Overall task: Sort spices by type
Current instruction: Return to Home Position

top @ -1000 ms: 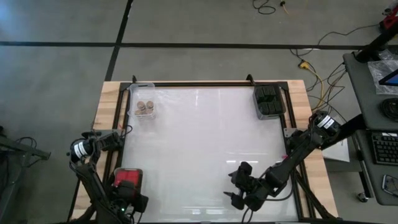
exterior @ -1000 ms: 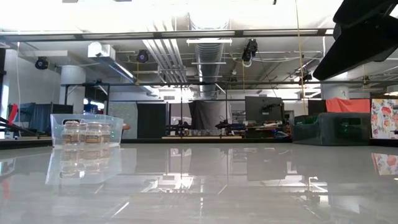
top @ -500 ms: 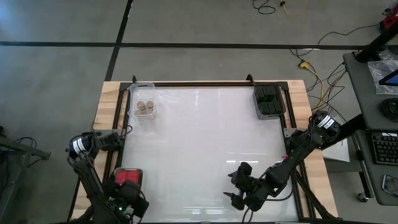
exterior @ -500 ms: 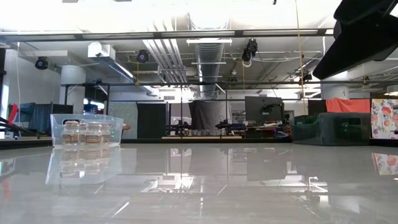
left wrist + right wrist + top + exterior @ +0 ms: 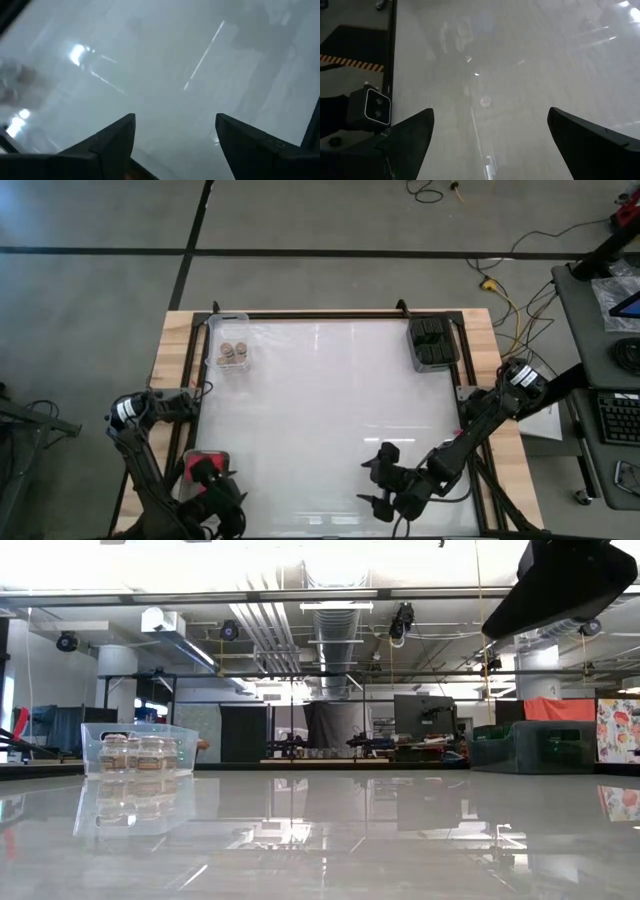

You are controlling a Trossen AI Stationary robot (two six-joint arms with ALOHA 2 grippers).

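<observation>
About four round tan-topped jars (image 5: 232, 354) stand in a clear tray (image 5: 222, 323) at the far left, and the low view shows them too (image 5: 138, 753). Black boxy spices (image 5: 432, 342) fill a dark tray at the far right. Red-topped spices (image 5: 193, 469) sit in a tray at the near left, partly hidden under my left arm. My left gripper (image 5: 220, 480) (image 5: 175, 120) hangs open above that tray's right side with nothing between its fingers. My right gripper (image 5: 368, 482) (image 5: 490, 112) stands open and empty over the near right of the white table.
The white tabletop (image 5: 330, 410) lies bare between the three trays. A dark frame rail (image 5: 330, 313) runs around it on wooden boards. In the low view my right arm (image 5: 560, 585) hangs at the upper right.
My left gripper has risen above the red tray and rolled about its own line, and now covers more of the red spices in the high view. It has stayed open. My right gripper's wrist has turned a little in place.
</observation>
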